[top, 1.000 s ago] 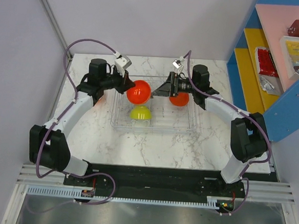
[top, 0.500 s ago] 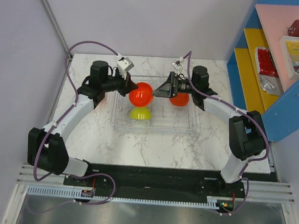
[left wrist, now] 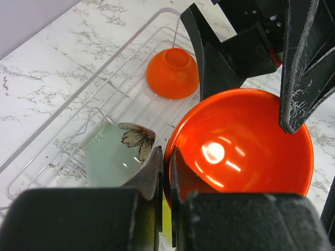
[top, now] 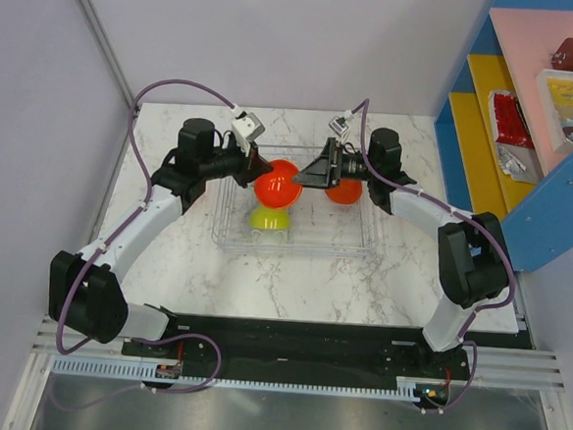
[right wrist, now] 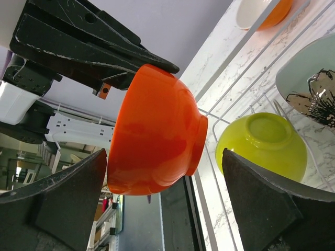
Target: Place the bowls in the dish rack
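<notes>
Since a second ago, we see the left arm has carried its orange bowl (top: pixel 277 185) further in over the dish rack (top: pixel 364 238). The rack lies on the marble table (top: pixel 166 251). The left gripper (left wrist: pixel 166 157) pinches the bowl's rim above the rack. The right gripper (top: pixel 306 173) gapes wide, its fingers on either side of that bowl. Inside the rack we find a yellow-green bowl (top: pixel 269 218) upside down and a smaller orange bowl (top: pixel 347 192).
</notes>
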